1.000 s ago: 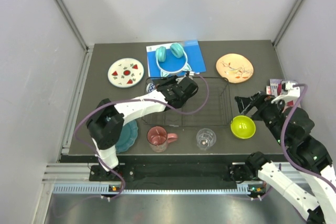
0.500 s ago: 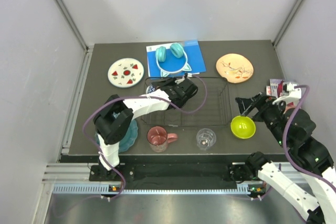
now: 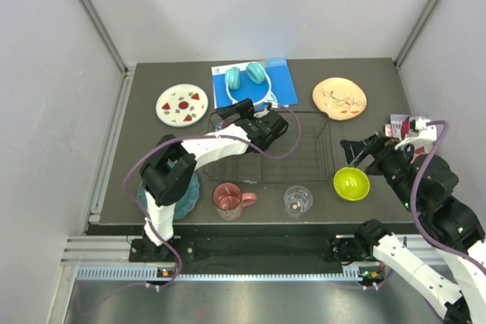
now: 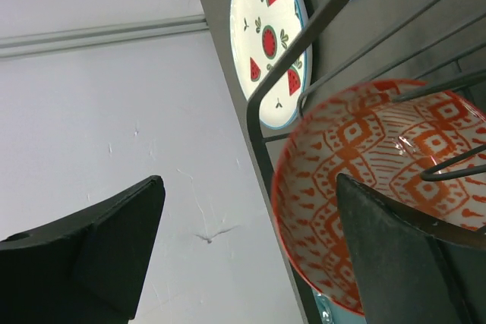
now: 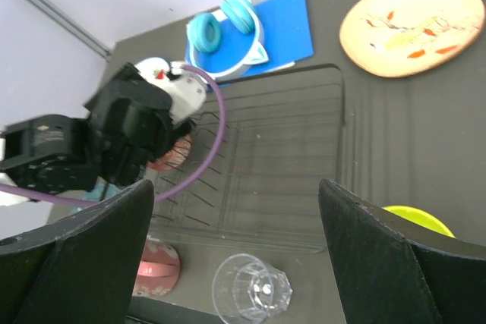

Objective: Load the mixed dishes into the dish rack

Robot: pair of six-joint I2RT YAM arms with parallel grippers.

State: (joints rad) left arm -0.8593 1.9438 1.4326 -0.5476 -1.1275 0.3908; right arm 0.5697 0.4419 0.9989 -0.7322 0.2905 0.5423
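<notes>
My left gripper (image 4: 250, 187) stands open at the left rear of the black wire dish rack (image 3: 307, 153). The small patterned bowl (image 4: 364, 180) leans among the rack's tines beside its right finger, free of both fingers. My right gripper (image 5: 235, 187) hangs open and empty just to the right of the rack. The lime-green bowl (image 3: 351, 183) lies just below it. On the table are the watermelon plate (image 3: 182, 105), floral plate (image 3: 339, 98), pink mug (image 3: 228, 197) and teal plate (image 3: 187, 196), which is half hidden under the left arm.
Teal cat-ear headphones (image 3: 247, 81) lie on a blue flat book (image 3: 282, 85) behind the rack. A small colourful packet (image 3: 398, 125) sits at the table's right edge. Grey walls enclose the table on three sides.
The left gripper has opened and let go of the patterned bowl, which now rests in the rack. The left arm shifted slightly towards the back. The right arm barely moved.
</notes>
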